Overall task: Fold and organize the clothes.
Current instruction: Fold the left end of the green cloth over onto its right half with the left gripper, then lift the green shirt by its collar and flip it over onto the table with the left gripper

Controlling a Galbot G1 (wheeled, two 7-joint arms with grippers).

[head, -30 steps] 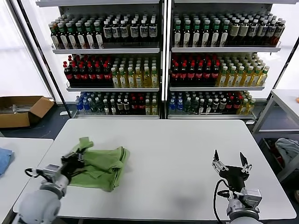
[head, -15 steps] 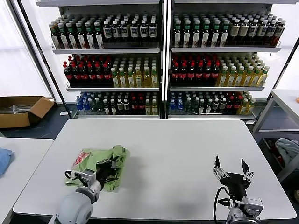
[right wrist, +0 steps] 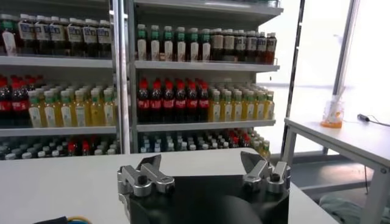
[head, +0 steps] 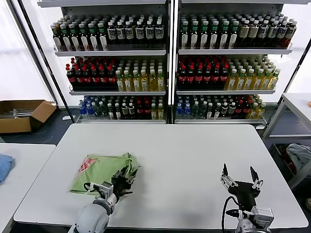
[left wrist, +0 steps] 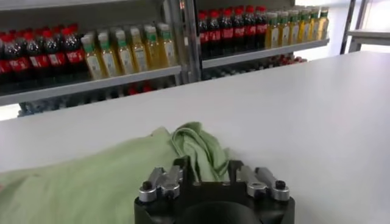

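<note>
The clothes are one light green shirt lying folded on the left part of the white table, its red-and-white print facing up at the left end. My left gripper rests low at the shirt's right edge. In the left wrist view its jaws stand apart, open, with a bunched fold of the shirt just beyond and between them. My right gripper is parked near the table's front right, open and holding nothing.
Shelves of bottles stand behind the table. A blue cloth lies on a side table at the left, with a cardboard box on the floor behind it. A grey-blue bundle sits at the far right.
My left gripper carried the shirt's left side over to the right, folding it onto itself, then parted its jaws at the right edge. The right arm barely moved.
</note>
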